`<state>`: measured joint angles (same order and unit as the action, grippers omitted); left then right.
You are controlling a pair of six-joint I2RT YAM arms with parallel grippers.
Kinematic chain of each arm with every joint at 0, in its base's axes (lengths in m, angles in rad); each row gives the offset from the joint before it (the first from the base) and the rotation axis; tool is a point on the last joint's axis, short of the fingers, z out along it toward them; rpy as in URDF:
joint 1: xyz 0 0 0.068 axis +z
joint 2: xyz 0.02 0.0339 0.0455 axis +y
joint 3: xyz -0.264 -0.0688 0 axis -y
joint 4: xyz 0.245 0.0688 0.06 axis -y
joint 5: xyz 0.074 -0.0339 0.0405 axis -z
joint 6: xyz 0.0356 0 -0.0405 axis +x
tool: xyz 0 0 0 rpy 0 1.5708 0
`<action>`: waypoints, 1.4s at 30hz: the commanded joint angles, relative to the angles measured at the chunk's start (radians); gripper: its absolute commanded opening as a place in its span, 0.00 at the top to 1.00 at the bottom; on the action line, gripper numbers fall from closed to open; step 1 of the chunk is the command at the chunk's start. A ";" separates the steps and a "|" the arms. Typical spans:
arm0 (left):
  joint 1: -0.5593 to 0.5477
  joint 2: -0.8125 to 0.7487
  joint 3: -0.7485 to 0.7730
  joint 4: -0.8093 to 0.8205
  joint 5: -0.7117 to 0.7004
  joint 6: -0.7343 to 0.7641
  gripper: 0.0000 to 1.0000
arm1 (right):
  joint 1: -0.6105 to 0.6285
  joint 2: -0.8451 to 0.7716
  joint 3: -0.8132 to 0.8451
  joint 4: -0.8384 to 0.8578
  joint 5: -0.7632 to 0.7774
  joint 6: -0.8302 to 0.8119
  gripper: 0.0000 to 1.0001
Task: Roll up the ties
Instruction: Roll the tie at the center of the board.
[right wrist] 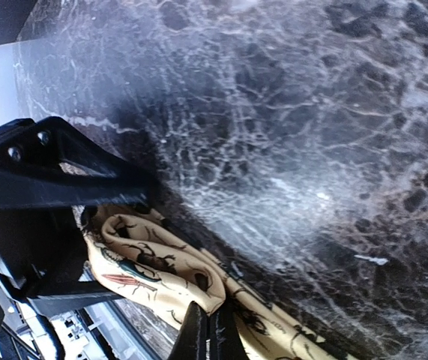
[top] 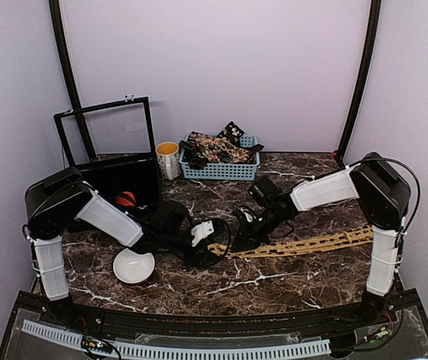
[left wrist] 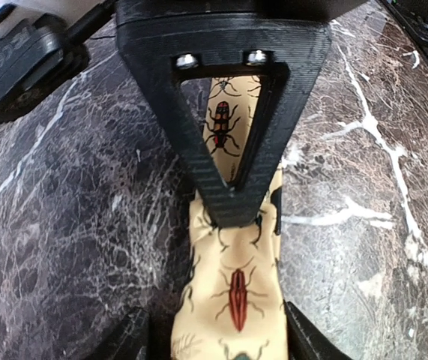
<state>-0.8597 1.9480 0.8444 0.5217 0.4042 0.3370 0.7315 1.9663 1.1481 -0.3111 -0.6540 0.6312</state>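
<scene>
A mustard-tan tie (top: 311,244) printed with beetles lies across the marble table, running from the right edge toward the middle. Its left end is folded over into a loose loop (right wrist: 161,262). My right gripper (right wrist: 212,331) is shut on the edge of that fold, and its black triangular finger (left wrist: 232,202) presses down where the fabric (left wrist: 236,300) puckers. My left gripper (left wrist: 221,341) is open, one finger on each side of the strip, with a gap showing on the left side. Both grippers meet at the tie's left end (top: 225,241). Dark printed ties (top: 214,146) lie heaped in a basket.
The pale blue basket (top: 221,171) stands at the back centre, a white and yellow mug (top: 167,159) to its left. A black box with a raised lid (top: 116,161) stands at the back left, a red-orange object (top: 126,199) in front of it. A white bowl (top: 133,266) sits near the left arm.
</scene>
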 commanded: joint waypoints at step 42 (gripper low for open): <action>-0.044 0.057 0.032 -0.014 -0.005 0.026 0.64 | -0.069 -0.102 0.013 -0.047 -0.007 -0.018 0.76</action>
<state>-0.8970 2.0251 0.9138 0.5682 0.4320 0.3367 0.7181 1.9636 1.1687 -0.3565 -0.6559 0.5972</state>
